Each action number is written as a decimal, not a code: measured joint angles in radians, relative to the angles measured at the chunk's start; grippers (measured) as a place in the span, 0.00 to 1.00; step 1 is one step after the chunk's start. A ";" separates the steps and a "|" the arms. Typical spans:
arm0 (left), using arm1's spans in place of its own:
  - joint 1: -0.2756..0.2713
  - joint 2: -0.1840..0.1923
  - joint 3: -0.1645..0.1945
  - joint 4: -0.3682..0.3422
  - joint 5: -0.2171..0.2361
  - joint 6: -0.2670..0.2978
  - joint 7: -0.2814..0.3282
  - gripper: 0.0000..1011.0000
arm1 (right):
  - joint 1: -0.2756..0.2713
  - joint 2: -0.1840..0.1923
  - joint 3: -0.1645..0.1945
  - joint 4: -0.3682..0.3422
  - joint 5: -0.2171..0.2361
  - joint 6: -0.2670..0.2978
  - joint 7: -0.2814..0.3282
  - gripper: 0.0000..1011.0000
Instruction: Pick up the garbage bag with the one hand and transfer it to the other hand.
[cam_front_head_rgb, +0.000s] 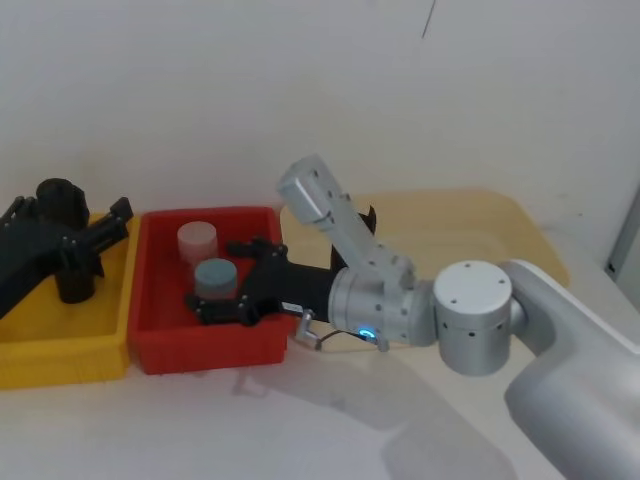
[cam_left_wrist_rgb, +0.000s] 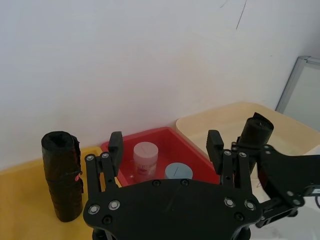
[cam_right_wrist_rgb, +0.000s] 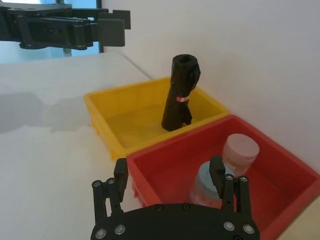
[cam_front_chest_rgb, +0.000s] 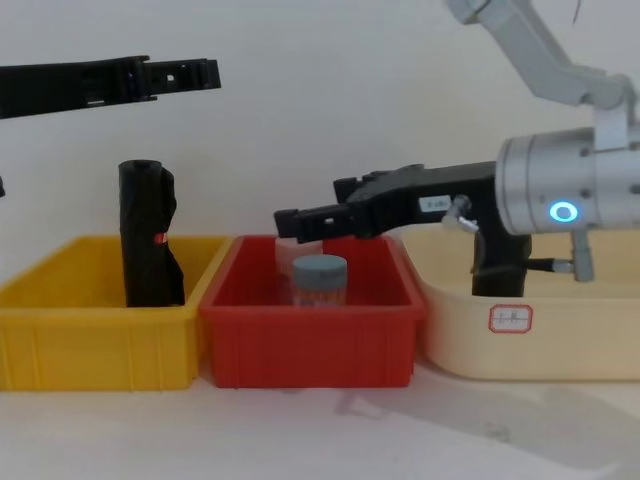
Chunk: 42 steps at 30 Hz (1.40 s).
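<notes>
White table (cam_front_chest_rgb: 300, 435), white wall (cam_front_head_rgb: 200, 80). Left gripper (cam_front_chest_rgb: 195, 73) spread above yellow bin (cam_front_chest_rgb: 100, 350), right gripper (cam_front_chest_rgb: 295, 222) spread above red bin (cam_front_chest_rgb: 300, 350); garbage bag (cam_left_wrist_rgb: 255, 131) seemingly in cream tray (cam_front_chest_rgb: 570, 350).

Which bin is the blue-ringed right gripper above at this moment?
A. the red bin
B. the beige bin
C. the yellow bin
A: the right gripper reaches, open, over the red bin, just above the grey-lidded jar standing inside it.
</notes>
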 joint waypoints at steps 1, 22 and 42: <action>0.000 0.000 0.000 0.000 0.000 0.000 0.000 0.99 | 0.003 -0.005 -0.001 0.006 0.000 0.001 0.000 0.99; 0.000 0.000 0.000 0.000 0.000 0.000 0.000 0.99 | 0.110 -0.121 0.000 0.203 0.002 -0.017 -0.016 0.99; 0.000 0.000 0.000 0.000 0.000 0.000 0.000 0.99 | 0.180 -0.160 -0.080 0.403 -0.164 -0.266 -0.046 0.99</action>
